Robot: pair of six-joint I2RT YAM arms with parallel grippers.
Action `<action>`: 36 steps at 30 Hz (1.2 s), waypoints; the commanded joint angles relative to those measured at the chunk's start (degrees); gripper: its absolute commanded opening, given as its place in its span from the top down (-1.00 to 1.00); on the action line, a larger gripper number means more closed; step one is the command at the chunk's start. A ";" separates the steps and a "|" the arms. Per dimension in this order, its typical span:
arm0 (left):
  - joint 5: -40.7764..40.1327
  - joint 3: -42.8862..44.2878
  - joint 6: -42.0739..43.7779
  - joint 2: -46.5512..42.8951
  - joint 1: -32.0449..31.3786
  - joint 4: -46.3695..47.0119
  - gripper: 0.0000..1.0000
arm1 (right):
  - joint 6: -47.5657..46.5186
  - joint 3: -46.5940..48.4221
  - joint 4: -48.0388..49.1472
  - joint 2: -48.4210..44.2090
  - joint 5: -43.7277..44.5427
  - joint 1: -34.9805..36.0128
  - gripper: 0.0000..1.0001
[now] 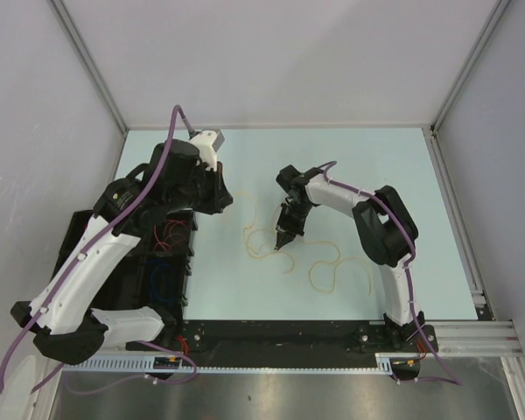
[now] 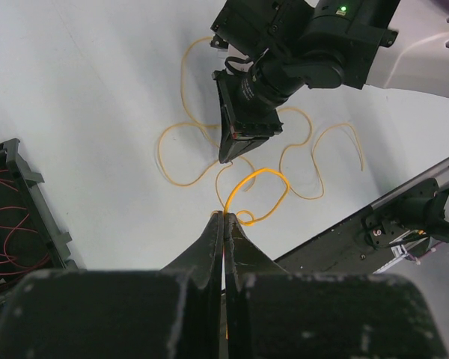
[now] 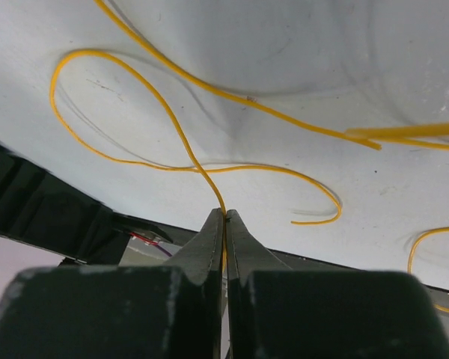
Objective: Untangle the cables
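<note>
I see a pale table (image 1: 376, 166) walled on the left, far and right sides. A black bin (image 2: 43, 202) at its left edge holds red wires (image 1: 168, 233). Yellow cable (image 2: 262, 171) loops mid-table, pinched by left gripper (image 2: 223, 217) and nearby right gripper (image 3: 224, 215).

Bright, even, diffuse light from above on the pale matte bench (image 1: 376, 175); thin yellow-orange cable (image 3: 82, 51) throws soft grey shadows beside it; the near bulk of the dark left tool (image 2: 223, 218) and right tool (image 3: 224, 215) is blurred and grainy.
</note>
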 commanded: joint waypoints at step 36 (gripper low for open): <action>13.16 21.67 -4.57 8.23 3.93 -0.84 -0.38 | -29.92 25.56 -1.66 -33.64 15.62 -6.85 1.00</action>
